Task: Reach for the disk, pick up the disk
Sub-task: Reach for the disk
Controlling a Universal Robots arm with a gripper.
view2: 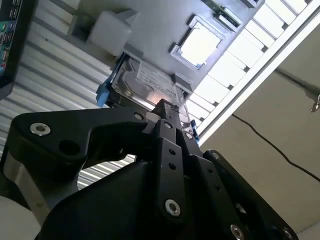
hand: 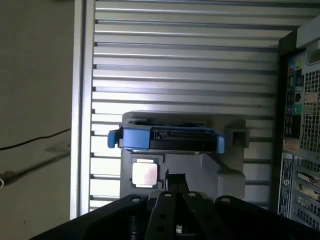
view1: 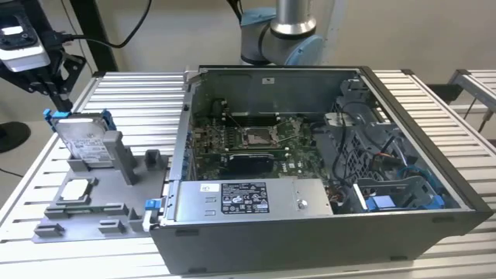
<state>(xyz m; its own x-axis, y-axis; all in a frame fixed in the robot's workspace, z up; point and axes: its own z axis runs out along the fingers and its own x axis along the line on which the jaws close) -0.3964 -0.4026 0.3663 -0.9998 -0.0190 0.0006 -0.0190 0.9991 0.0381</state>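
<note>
Silver, blue-framed disk point(view1: 83, 139) stands on edge; hand point(view2: 165, 107) above it seems pinched narrow.

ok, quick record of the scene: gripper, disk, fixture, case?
disk: on edge, leaning, in grey fixture; blue bracket around it
gripper: close above the disk's top edge, not holding it
grey fixture: on slatted table, white chip lying flat on it
computer case: open, on the exterior view's right of the fixture
</note>
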